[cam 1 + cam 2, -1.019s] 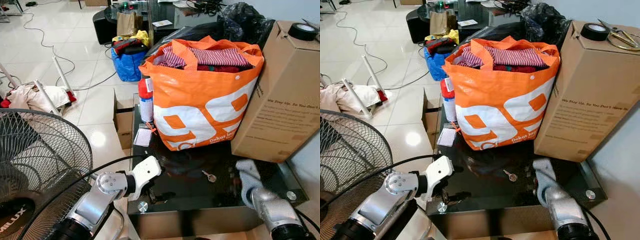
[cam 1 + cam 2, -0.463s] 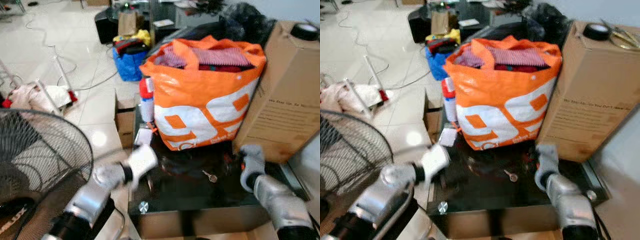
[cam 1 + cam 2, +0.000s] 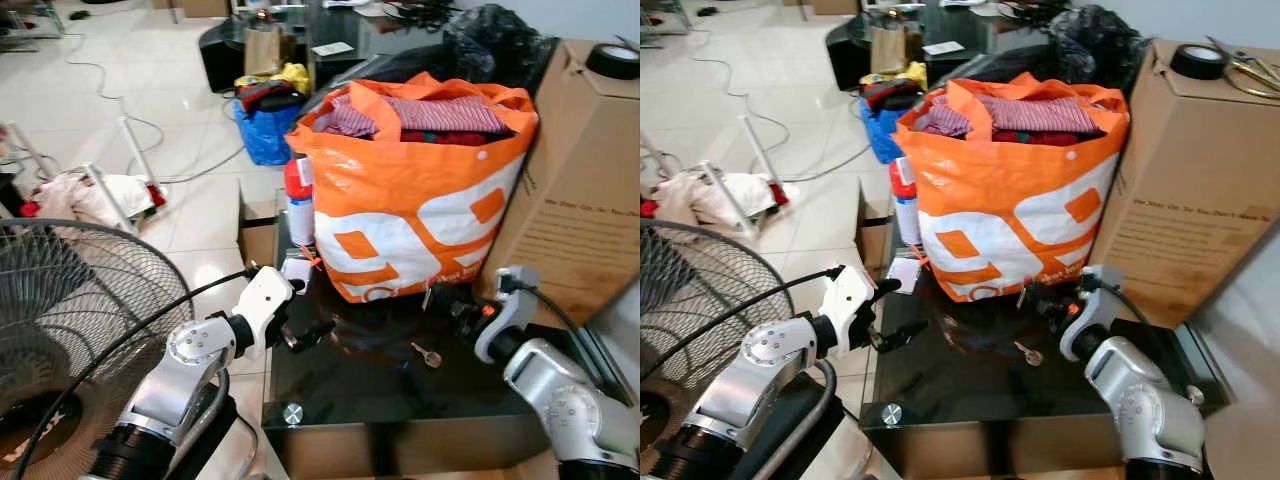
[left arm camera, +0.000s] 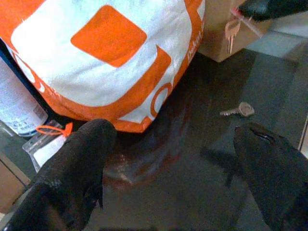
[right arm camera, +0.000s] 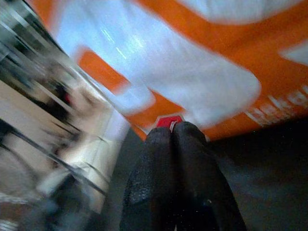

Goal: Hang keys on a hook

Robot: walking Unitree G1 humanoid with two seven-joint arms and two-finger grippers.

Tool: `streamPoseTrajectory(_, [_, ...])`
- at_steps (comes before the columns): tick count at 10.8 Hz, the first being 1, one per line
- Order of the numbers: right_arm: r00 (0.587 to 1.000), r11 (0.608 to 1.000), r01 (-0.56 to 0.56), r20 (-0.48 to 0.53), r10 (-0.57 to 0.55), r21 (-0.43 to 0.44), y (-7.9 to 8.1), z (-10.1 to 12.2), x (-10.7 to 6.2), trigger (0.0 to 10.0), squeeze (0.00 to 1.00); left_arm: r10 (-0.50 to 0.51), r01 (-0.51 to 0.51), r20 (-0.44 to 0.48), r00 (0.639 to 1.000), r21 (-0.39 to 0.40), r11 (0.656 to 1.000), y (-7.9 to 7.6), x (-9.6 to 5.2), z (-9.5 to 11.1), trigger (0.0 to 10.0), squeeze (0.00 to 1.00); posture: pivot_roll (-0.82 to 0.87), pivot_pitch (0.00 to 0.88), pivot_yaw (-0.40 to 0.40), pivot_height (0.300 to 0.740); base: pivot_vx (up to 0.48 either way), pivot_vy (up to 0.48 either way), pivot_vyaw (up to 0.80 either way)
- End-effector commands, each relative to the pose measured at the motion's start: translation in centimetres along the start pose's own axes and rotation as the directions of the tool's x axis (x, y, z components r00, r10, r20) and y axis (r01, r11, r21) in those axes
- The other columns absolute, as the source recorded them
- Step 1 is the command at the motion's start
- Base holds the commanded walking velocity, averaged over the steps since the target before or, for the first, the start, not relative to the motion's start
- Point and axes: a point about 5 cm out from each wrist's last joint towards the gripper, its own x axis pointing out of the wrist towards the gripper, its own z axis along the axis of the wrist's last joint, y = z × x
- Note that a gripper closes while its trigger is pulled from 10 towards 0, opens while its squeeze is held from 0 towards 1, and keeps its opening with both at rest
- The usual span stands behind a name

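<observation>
Currently: right tool (image 3: 1040, 295) pinched shut on red tag (image 5: 169, 121), key (image 4: 231, 32) dangling just before orange bag (image 3: 420, 190). Left tool (image 4: 173, 168) wide open, empty, over worktop (image 3: 380, 385). 2nd key (image 3: 425, 353) lying loose on worktop. Hook not visible. Advice: keep pinch firm, lift slow, avoid swing vs bag.

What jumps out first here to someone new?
The big orange shopping bag stuffed with striped clothes, standing on the dark glass table beside a tall cardboard box. Next, the right gripper, jaws shut on a red-tagged key held up before the bag. A second key lies on the glass between both grippers.
</observation>
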Motion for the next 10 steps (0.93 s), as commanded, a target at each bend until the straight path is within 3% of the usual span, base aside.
streamPoseTrajectory(1, [0.983, 0.978, 0.154, -0.076, -0.166, -0.142, -1.4, -1.0, 0.3, 0.0, 0.0, -0.02, 0.021, -0.039, 0.999, 0.024, 0.999, 0.1, -0.2, -0.1, 10.0, 0.0, -0.12, 0.0, 0.079, 0.74, 0.0, 0.0, 0.0])
streamPoseTrajectory(2, [0.946, 0.91, 0.26, -0.106, -0.308, -0.324, -2.6, -1.6, 0.4, 0.0, 0.0, -0.047, 0.05, -0.065, 0.997, 0.035, 0.998, 0.0, -0.2, -0.3, 10.0, 0.0, -0.11, 0.0, 0.078, 0.74, 0.0, 0.0, 0.0])
streamPoseTrajectory(3, [0.925, 0.852, 0.29, -0.099, -0.366, -0.436, -3.2, -1.8, 0.6, 0.0, 0.0, -0.084, 0.087, -0.085, 0.993, 0.036, 0.996, -0.2, -0.2, -0.5, 10.0, 0.0, -0.11, 0.0, 0.073, 0.74, 0.0, 0.0, 0.0])
streamPoseTrajectory(6, [0.908, 0.779, 0.285, -0.103, -0.406, -0.559, -3.6, -2.1, 1.1, 0.0, 0.0, -0.226, 0.231, -0.144, 0.964, 0.022, 0.973, -1.0, 0.4, -1.0, 10.0, 0.0, -0.14, 0.0, 0.068, 0.74, 0.0, 0.0, 0.0])
streamPoseTrajectory(10, [0.841, 0.713, 0.242, -0.223, -0.492, -0.658, -5.4, -5.2, 1.2, 0.0, 0.0, -0.266, 0.274, -0.148, 0.953, 0.033, 0.961, -1.6, 1.2, -0.8, 10.0, 0.0, -0.17, 0.0, 0.076, 0.74, 0.0, 0.0, 0.0])
